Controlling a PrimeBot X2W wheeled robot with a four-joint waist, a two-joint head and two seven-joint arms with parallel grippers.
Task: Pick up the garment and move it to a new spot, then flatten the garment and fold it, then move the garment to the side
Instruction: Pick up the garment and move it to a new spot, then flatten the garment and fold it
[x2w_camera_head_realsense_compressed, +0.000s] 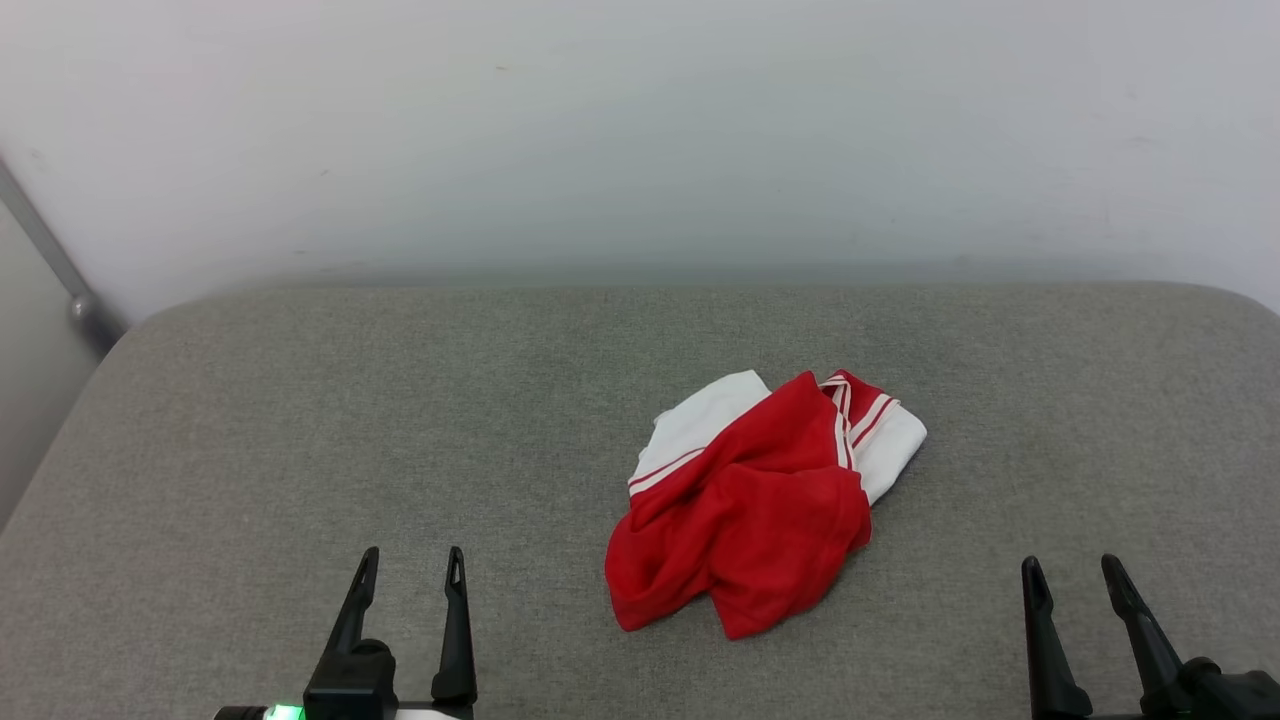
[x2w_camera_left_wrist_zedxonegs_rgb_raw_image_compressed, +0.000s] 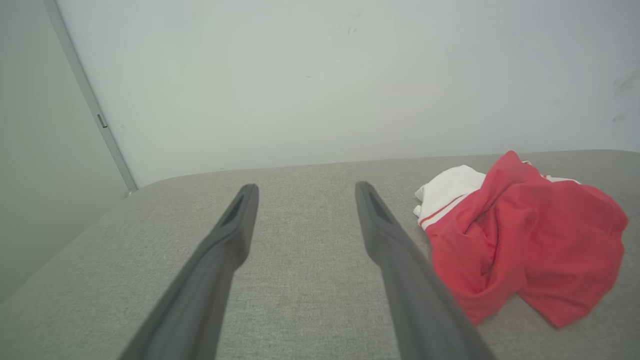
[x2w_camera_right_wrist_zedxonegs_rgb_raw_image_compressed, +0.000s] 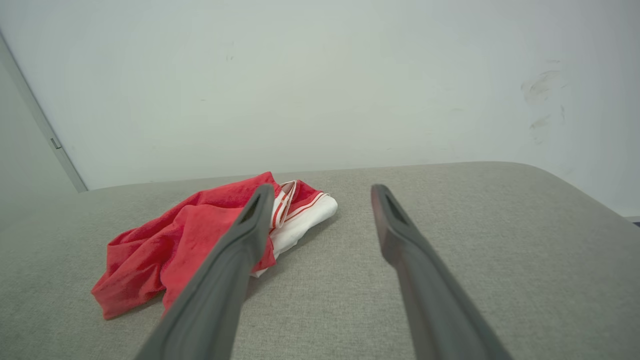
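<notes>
The garment (x2w_camera_head_realsense_compressed: 757, 500) is a red shirt with white sleeves and red-white striped trim, lying crumpled in a heap on the grey cushioned surface, right of centre. No print shows on it. My left gripper (x2w_camera_head_realsense_compressed: 413, 565) stands open at the lower left, well clear of the heap. In the left wrist view the garment (x2w_camera_left_wrist_zedxonegs_rgb_raw_image_compressed: 520, 240) lies to the right of the open left gripper (x2w_camera_left_wrist_zedxonegs_rgb_raw_image_compressed: 306, 190). At the lower right my right gripper (x2w_camera_head_realsense_compressed: 1073, 572) is open too, with nothing in it. From the right wrist, the garment (x2w_camera_right_wrist_zedxonegs_rgb_raw_image_compressed: 200, 245) sits left of the right gripper (x2w_camera_right_wrist_zedxonegs_rgb_raw_image_compressed: 322, 192), partly behind one finger.
The grey fabric surface (x2w_camera_head_realsense_compressed: 300, 430) runs wide, with rounded far corners, and ends at a pale wall (x2w_camera_head_realsense_compressed: 640, 130). A metal rail (x2w_camera_head_realsense_compressed: 50, 250) slants down the wall at the far left.
</notes>
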